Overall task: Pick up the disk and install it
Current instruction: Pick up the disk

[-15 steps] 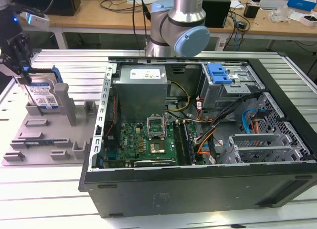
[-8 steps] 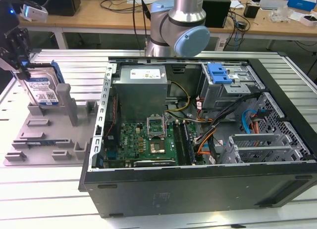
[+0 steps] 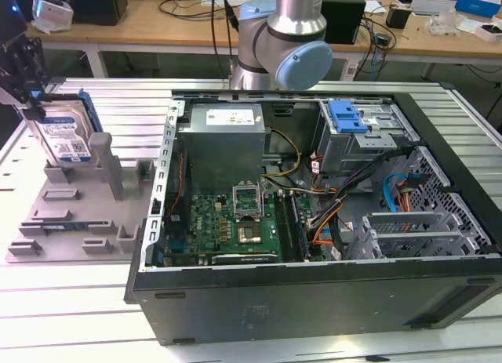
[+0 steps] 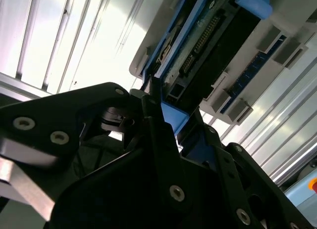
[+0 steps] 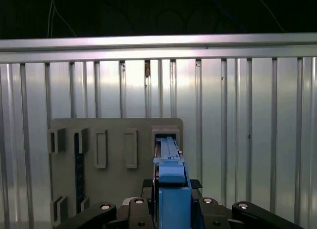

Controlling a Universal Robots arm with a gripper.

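The disk [image 3: 67, 136], a silver hard drive with a white-and-blue label in a bright blue carrier, stands on edge at the grey fixture plate [image 3: 70, 222] on the exterior view's left. My black gripper [image 3: 30, 96] reaches down onto its upper end. In the first wrist view the blue carrier [image 5: 171, 184] sits between my two black fingers [image 5: 133, 206], and they are opening. The second wrist view shows the disk's underside with its connector [image 4: 198, 51] running away from the fingers [image 4: 153, 125]. Whether the disk's lower edge still rests in its slot I cannot tell.
An open computer case [image 3: 314, 300] lies on the ribbed metal table [image 3: 70, 316] to the exterior view's right of the fixture. Inside are a grey power supply [image 3: 223, 139], a motherboard [image 3: 227, 222], a drive bay with a blue latch [image 3: 347, 116] and loose cables. The arm's base [image 3: 282, 41] stands behind the case.
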